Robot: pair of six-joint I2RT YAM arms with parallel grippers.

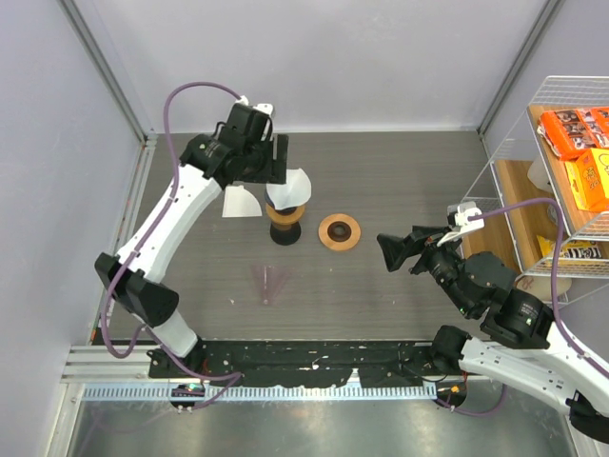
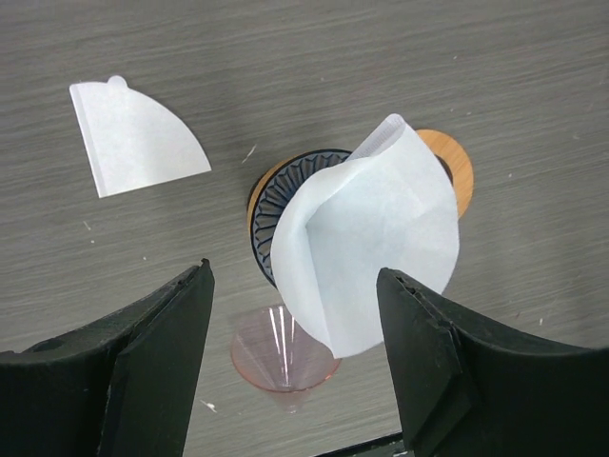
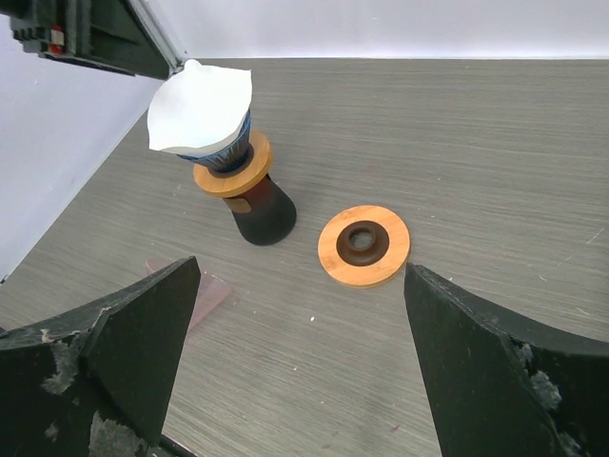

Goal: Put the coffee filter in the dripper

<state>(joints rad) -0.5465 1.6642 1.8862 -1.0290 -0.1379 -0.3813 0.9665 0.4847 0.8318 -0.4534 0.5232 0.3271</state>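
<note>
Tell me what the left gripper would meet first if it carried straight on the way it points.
Most likely the coffee filter, which sits open in the dripper straight ahead of the left gripper. Nothing shows in between, though depth is hard to judge.

thin white coffee filter (image 2: 371,238), opened into a cone, seated crookedly in dark blue ribbed dripper (image 2: 271,200); paper rising well above the rim, leaning sideways. dripper upright, left of centre on worktop (image 1: 409,181).

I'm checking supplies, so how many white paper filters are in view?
2. One coffee filter sits opened in the dripper; the second filter lies flat on the table, apart from it. None look hidden.
</note>
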